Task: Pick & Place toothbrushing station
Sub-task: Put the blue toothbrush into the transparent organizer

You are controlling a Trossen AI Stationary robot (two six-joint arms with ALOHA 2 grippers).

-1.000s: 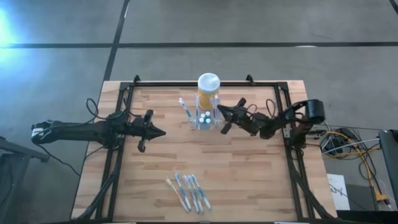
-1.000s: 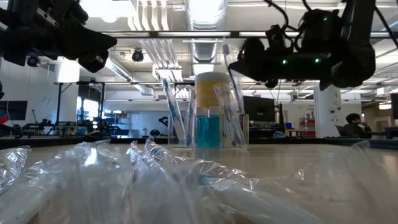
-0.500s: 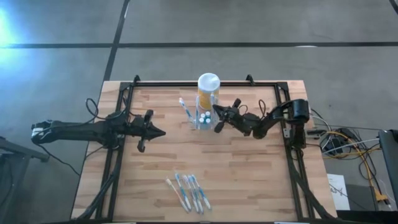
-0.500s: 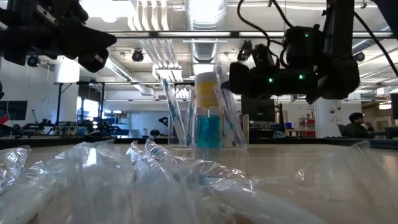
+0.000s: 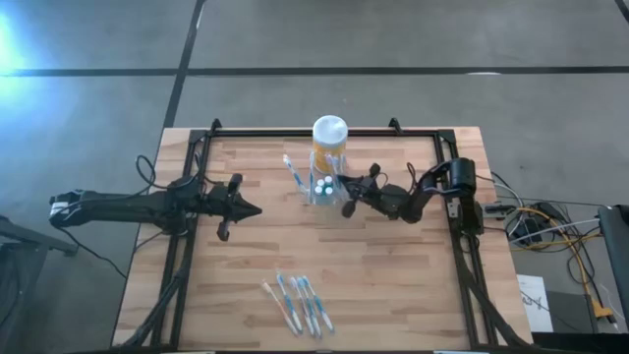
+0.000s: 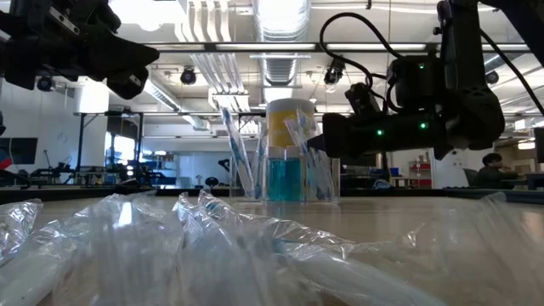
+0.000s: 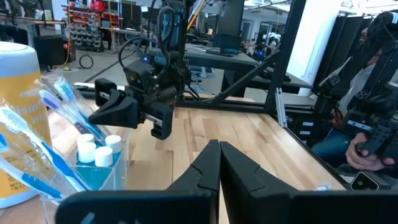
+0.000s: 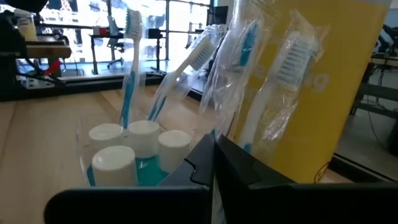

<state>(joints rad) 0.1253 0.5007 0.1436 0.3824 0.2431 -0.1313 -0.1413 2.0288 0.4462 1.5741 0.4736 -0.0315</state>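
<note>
Clear toothbrushing station: right gripper reaches low beside it, fingers together.

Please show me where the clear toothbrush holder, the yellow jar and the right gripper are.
clear toothbrush holder (image 5: 322, 189): high view, on its white-capped tubes' compartment.
yellow jar (image 5: 329, 130): high view, on its white lid.
right gripper (image 5: 345, 183): high view, at the shut fingertips beside the holder.
</note>
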